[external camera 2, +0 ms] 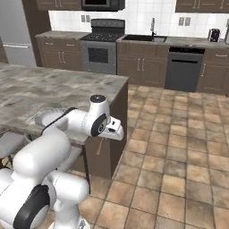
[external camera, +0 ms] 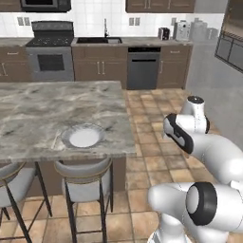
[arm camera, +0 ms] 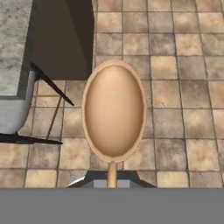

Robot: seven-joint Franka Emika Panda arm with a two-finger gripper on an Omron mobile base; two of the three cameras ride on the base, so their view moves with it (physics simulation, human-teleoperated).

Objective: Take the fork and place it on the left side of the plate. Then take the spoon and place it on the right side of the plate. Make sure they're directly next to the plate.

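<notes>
The grey-veined marble island surface (external camera: 57, 114) is the landmark here, with two grey-cushioned bar stools (external camera: 85, 182) tucked under its near edge and brown tiled floor (external camera 2: 179, 170) spreading past its right end. Near that near edge, towards the right end of the surface, lies the round shallow plate with a white centre and wide grey rim (external camera: 83, 136). The white robot arm with dark joints (external camera: 209, 152) is off the right end of the surface, out over the floor rather than above the marble. Its jaws (arm camera: 112, 183) are closed tight on the thin handle of the small brown wooden spoon (arm camera: 113, 114), whose oval bowl hangs in the hand view over the tiles beside the island's dark end panel; in the right base view a thin brown sliver below the hand looks like the same spoon. The fork I cannot make out beside the plate at this resolution, so whether the first half of the task is done I cannot tell; since the spoon is already in hand, it probably is. What remains, as I judge it, is to carry the spoon back over the surface and lay it directly against the plate's right side.
</notes>
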